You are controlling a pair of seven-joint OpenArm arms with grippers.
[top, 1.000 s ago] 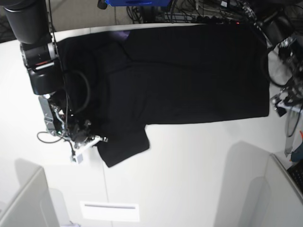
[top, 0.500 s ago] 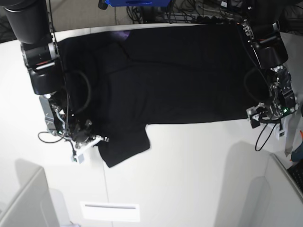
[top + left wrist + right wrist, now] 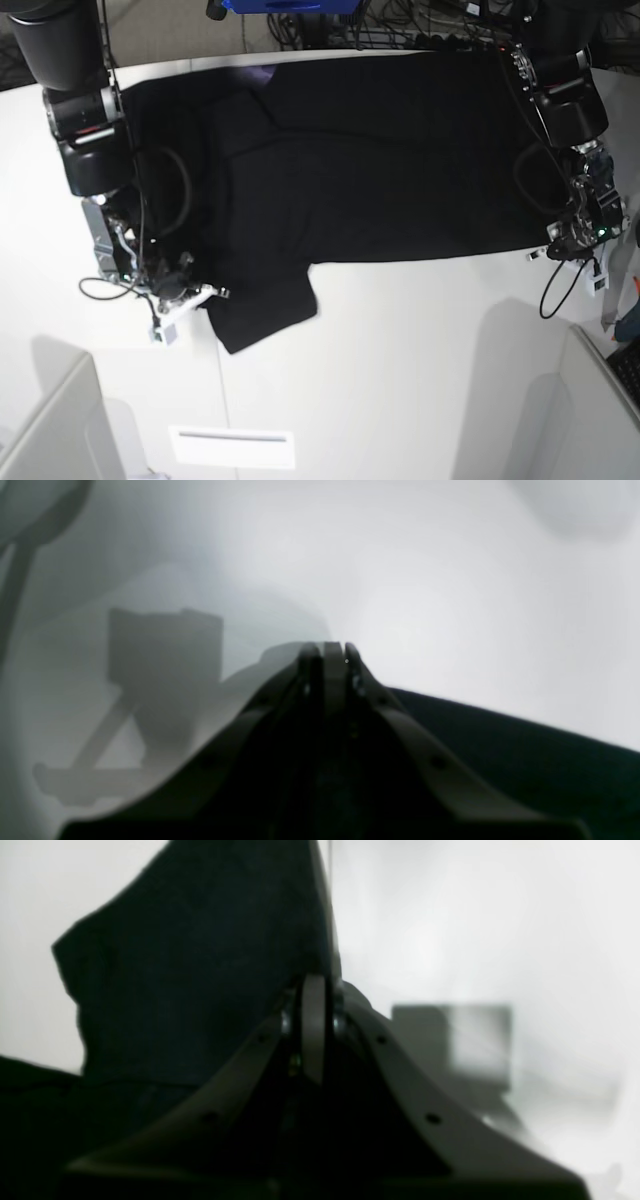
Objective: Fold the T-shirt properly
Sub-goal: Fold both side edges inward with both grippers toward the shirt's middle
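The black T-shirt (image 3: 380,160) lies spread flat on the white table (image 3: 400,350), plain side up, one sleeve pointing to the front left. My right gripper (image 3: 205,295) is at that sleeve's edge. In the right wrist view it (image 3: 315,985) is shut, and the sleeve (image 3: 200,965) runs up from its tips. My left gripper (image 3: 548,252) sits at the shirt's front right hem corner. In the left wrist view it (image 3: 327,650) is shut, its tips over bare table and black cloth (image 3: 500,760) just beside it. No print shows.
Cables (image 3: 400,25) and a blue object (image 3: 290,5) crowd the table's back edge. Grey partitions stand at the front left (image 3: 50,430) and front right (image 3: 600,420). A white strip (image 3: 232,447) lies near the front edge.
My left arm swung in from the right to the shirt's hem corner, then shifted slightly right. My right arm and the shirt have not moved.
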